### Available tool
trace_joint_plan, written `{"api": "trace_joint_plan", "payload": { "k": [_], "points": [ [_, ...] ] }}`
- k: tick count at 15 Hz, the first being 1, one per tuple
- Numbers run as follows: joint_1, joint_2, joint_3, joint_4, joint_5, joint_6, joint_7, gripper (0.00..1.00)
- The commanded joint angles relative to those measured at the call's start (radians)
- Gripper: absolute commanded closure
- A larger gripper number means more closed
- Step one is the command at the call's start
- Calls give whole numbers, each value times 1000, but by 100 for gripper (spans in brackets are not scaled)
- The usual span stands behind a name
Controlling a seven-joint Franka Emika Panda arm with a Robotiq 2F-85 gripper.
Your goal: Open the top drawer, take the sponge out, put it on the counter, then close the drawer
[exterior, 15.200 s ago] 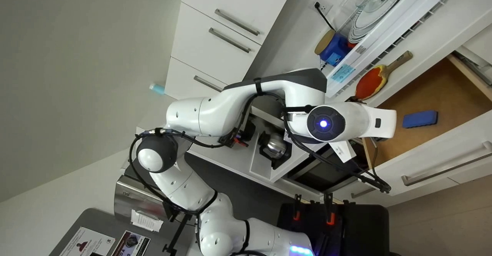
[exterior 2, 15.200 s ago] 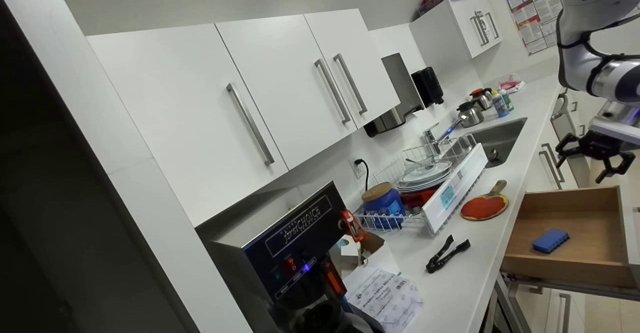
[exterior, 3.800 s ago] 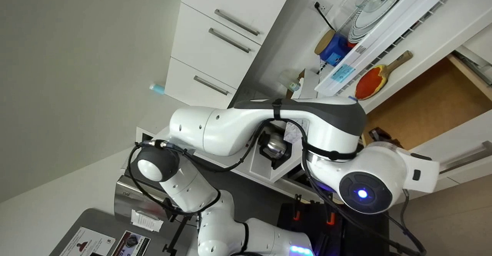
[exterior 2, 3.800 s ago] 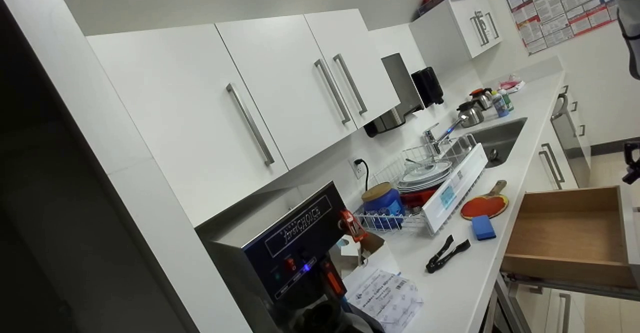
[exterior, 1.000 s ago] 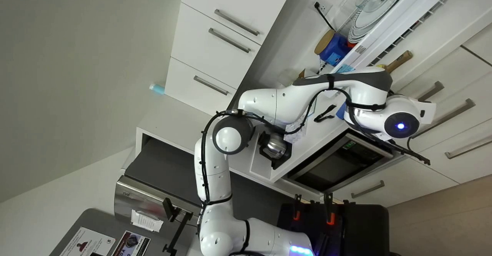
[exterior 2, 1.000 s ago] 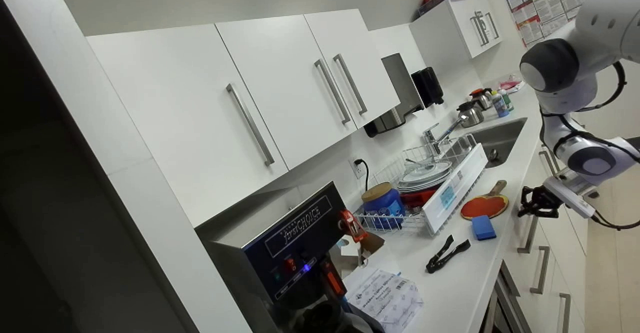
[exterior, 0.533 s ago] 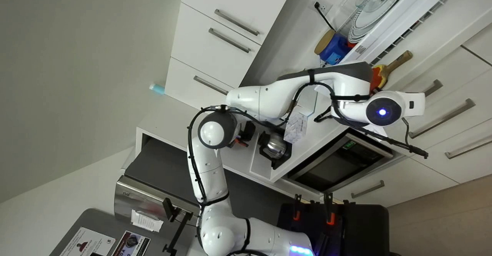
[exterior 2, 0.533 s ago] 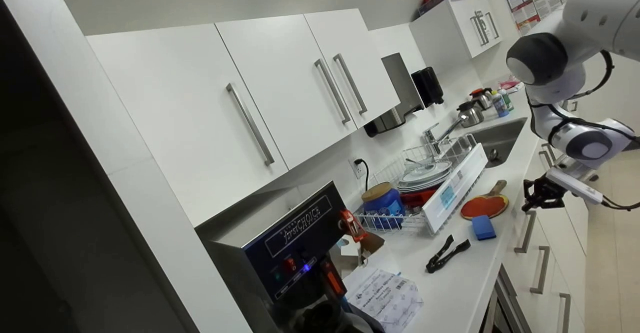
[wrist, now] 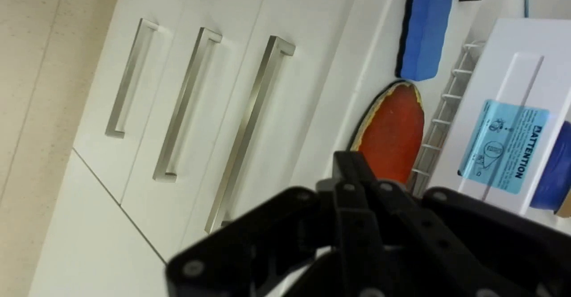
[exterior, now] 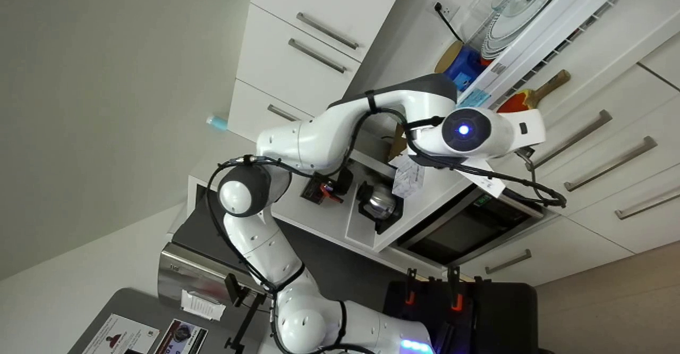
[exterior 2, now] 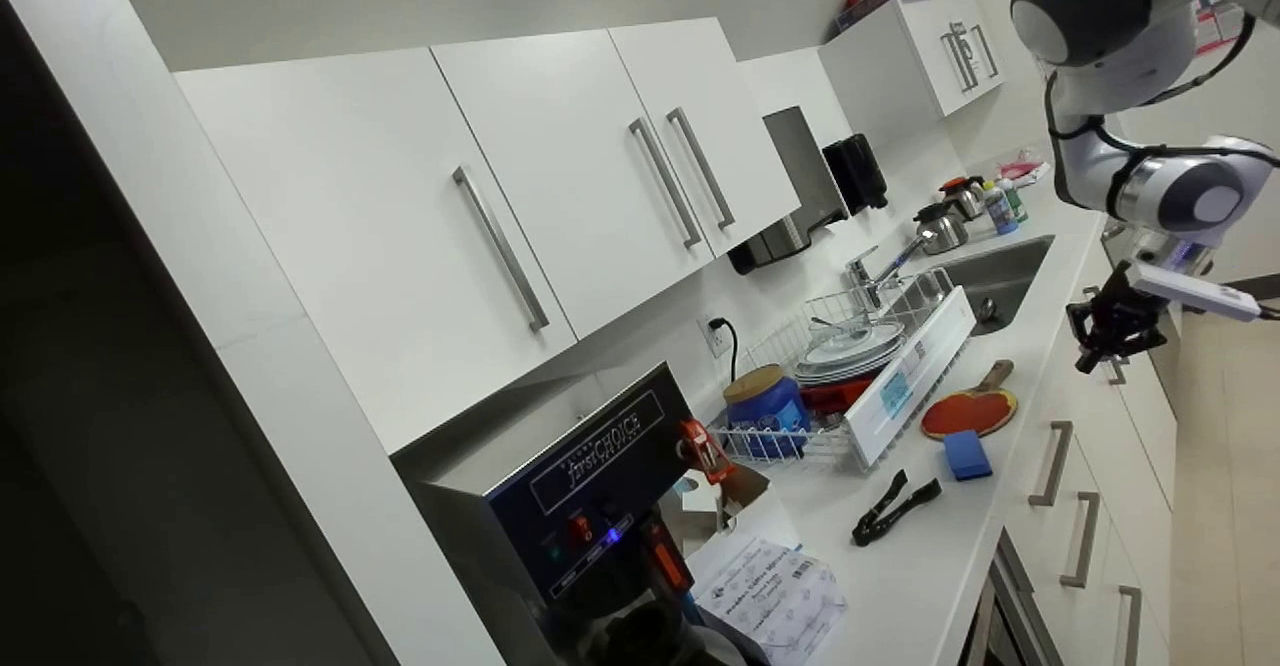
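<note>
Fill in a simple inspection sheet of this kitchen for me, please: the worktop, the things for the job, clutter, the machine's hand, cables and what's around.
Surface: a long, pale counter with several things on it.
Job's things: the blue sponge lies on the counter, close to the orange paddle; whether they touch is unclear. The top drawer is shut.
Clutter: black tongs, a printed package, a dish rack with plates and a blue jar.
Hand: shut; in its grip, nothing seen.
Cables: black cables run along the white arm; a black cord is plugged into the wall outlet.
Surroundings: white cupboards above, a sink farther along.
</note>
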Motion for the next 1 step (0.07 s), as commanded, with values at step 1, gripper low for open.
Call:
{"api": "trace_joint_plan", "payload": {
  "k": [1],
  "points": [
    [19,-158,14,-117,-117,86,15,100]
  ]
}}
